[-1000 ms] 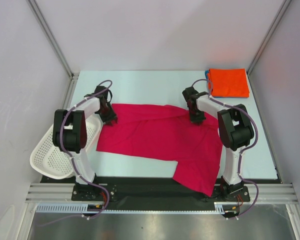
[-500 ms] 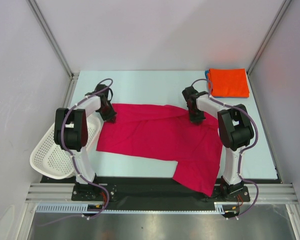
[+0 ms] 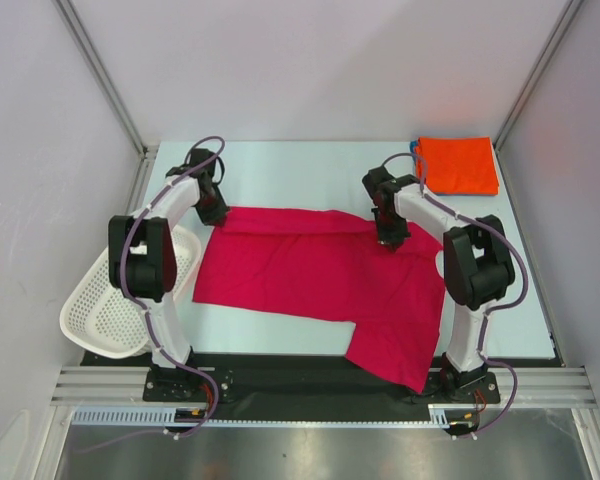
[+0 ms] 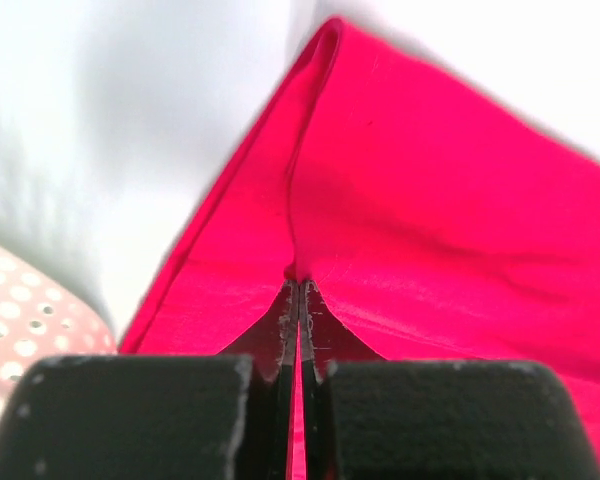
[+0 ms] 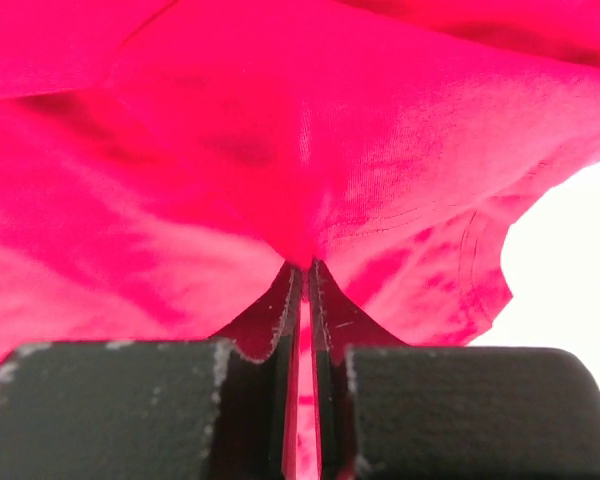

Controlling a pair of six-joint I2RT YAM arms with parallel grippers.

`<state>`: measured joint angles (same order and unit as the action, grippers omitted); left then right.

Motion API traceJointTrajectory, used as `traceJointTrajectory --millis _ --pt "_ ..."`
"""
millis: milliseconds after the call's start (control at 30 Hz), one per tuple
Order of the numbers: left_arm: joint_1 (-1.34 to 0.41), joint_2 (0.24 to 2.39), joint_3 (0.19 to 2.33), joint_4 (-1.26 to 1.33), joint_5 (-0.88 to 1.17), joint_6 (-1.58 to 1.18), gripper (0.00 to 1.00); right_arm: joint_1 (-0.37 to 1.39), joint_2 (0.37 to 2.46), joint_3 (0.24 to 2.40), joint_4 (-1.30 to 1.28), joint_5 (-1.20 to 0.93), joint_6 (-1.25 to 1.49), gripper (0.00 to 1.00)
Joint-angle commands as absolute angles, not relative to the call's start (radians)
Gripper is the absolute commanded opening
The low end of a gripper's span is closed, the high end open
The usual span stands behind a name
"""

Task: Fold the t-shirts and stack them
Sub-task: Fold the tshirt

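Crimson t-shirt (image 3: 310, 270) spread flat, far edge pinched by left pincer (image 3: 212, 212), right pincer (image 3: 389, 236)

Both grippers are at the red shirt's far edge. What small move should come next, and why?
Probably raise both together a little, so that edge can be carried toward the near side. The left gripper and the right gripper are each shut on the far edge of the crimson t-shirt, which lies spread out, so a fold seems due.
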<state>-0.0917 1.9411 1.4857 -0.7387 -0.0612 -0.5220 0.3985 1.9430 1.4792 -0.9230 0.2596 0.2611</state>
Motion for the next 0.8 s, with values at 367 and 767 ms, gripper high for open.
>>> traceJointTrajectory --millis 367,767 --pt "-0.077 1.947 1.545 -0.828 -0.169 -0.445 0.0 0.509 1.815 1.471 -1.092 0.083 0.325 0.0" --pt "-0.072 1.93 1.502 -0.835 -0.21 -0.417 0.01 0.563 1.839 1.45 -1.101 0.023 0.362 0.0"
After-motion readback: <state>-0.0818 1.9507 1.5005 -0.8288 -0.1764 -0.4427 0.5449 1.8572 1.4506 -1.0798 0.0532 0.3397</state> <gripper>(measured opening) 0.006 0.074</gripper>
